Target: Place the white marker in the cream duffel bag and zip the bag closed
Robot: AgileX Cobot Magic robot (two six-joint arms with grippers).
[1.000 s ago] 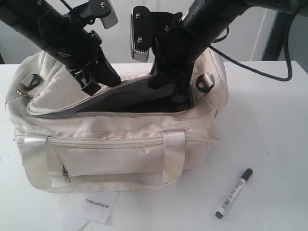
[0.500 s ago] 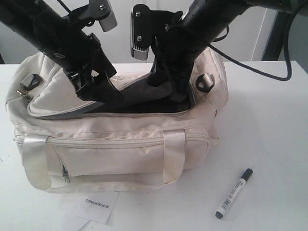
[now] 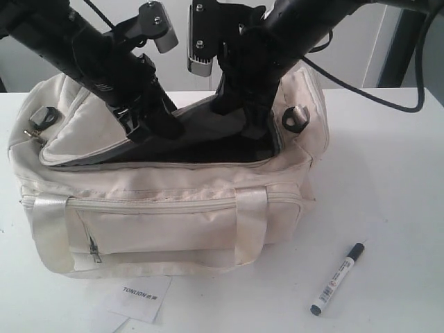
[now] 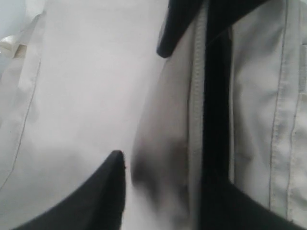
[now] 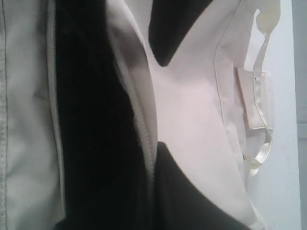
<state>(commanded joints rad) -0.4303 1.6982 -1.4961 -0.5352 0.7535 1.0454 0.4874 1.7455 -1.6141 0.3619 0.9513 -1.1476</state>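
Slim white marker (image 3: pixel 338 279) with black cap lies flat on the white bench (image 3: pixel 388 173), outside the large soft cream duffel bag (image 3: pixel 173 215), at about 5 o'clock from it in the exterior view. It is not touching the bag and is well apart from both hands. Long axis runs 1 to 7 o'clock, cap at the 1 o'clock end.

Both hands are up at the bag's open top zipper. Right hand (image 5: pixel 162 103) is closed down, with the cream zipper-edge fabric between its fingers; it looks pinched on the rim. Left hand (image 4: pixel 140 103) is by the cream fabric; cannot tell if clamped.

Right arm is nearer: the marker sits at roughly 5 o'clock from the right hand. Probable next move: let go of the rim and take a new grip on it.
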